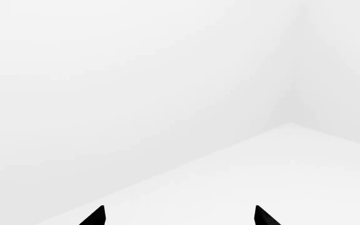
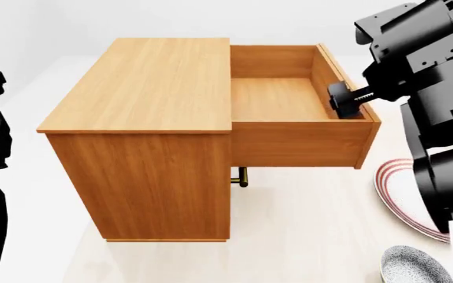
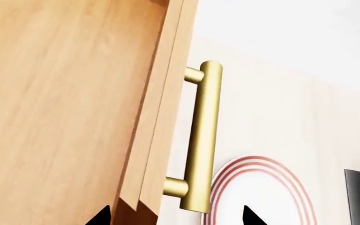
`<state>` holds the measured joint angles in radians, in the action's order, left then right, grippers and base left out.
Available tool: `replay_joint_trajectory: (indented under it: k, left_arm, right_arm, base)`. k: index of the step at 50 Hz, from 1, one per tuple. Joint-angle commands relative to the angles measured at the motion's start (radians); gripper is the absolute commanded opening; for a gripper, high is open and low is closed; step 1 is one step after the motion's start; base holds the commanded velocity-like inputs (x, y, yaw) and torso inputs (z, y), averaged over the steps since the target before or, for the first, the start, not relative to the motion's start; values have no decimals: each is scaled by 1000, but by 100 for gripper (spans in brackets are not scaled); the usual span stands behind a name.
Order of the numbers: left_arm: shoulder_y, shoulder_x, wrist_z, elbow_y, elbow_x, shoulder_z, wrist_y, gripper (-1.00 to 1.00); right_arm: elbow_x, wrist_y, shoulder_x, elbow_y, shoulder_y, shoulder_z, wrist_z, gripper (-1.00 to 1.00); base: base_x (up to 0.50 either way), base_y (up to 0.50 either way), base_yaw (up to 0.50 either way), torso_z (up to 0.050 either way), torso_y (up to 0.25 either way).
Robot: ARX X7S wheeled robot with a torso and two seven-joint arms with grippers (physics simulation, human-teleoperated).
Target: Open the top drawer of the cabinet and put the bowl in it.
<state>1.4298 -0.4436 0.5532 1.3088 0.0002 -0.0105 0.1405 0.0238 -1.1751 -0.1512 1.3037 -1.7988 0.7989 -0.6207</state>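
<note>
While the top drawer (image 2: 289,97) stands out, both hands' (image 3: 174,216) fingers are spread, holding nothing.

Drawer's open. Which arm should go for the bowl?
Probably the right. The bowl sits low on the robot's right, beside the plate, under the right arm; the right gripper looks open. The left gripper faces blank surface.

Cabinet (image 2: 151,147) upright; top drawer (image 2: 289,97) pulled open, empty; speckled bowl (image 2: 415,266) apart, on the floor.
</note>
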Motion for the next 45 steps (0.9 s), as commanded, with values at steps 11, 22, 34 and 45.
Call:
replay_joint_trajectory:
  k: [11,22,34,45]
  left_arm:
    - [1,-1,-2,0,0,1,-2,100]
    - [-4,-1,-2,0,0,1,-5,100]
    - [-1,2,-3,0,0,5,-4,100]
    - [1,-1,-4,0,0,6,-3,100]
  right_arm:
    - [-37,-7,-96,5,16,148,64,100]
    - [80,194,-146,5,-71,-225,319,100]
    - [33,556,-187,5,-145,-527,378,100]
    - [-4,619,-259,-95,-153,-516,286,100]
  base:
    - [0,0,0,0,0]
    - [0,-1,-2,0,0]
    - [0,0,0,0,0]
    - [0,0,0,0,0]
